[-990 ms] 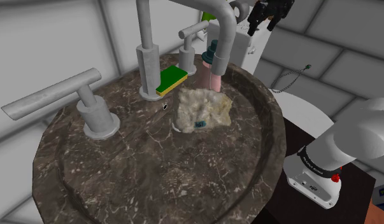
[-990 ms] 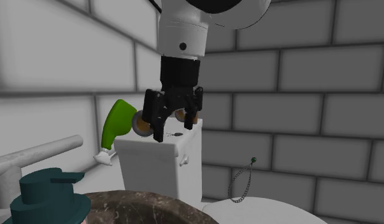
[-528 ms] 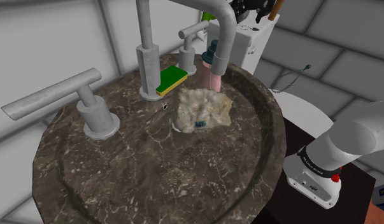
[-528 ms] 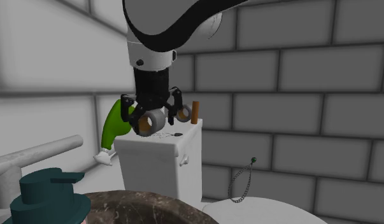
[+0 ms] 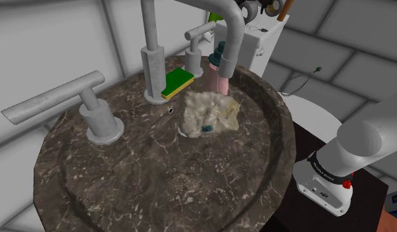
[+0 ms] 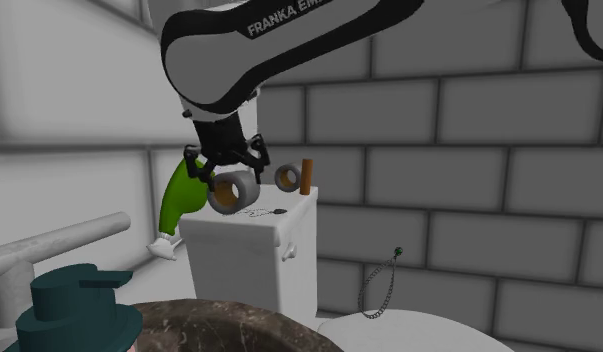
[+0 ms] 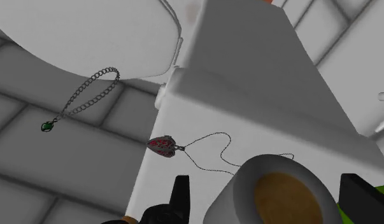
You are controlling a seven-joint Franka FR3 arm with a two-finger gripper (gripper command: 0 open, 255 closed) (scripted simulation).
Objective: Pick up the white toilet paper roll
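Tool (image 6: 227, 178) open | toilet paper roll (image 7: 279, 191) between its fingers, unclasped | roll lies on white tank (image 6: 239, 255)

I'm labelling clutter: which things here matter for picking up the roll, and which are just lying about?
Job: open gripper, roll it straddles, tank beneath.
Lying about: second roll, brown stick, necklace, sponge, faucet.
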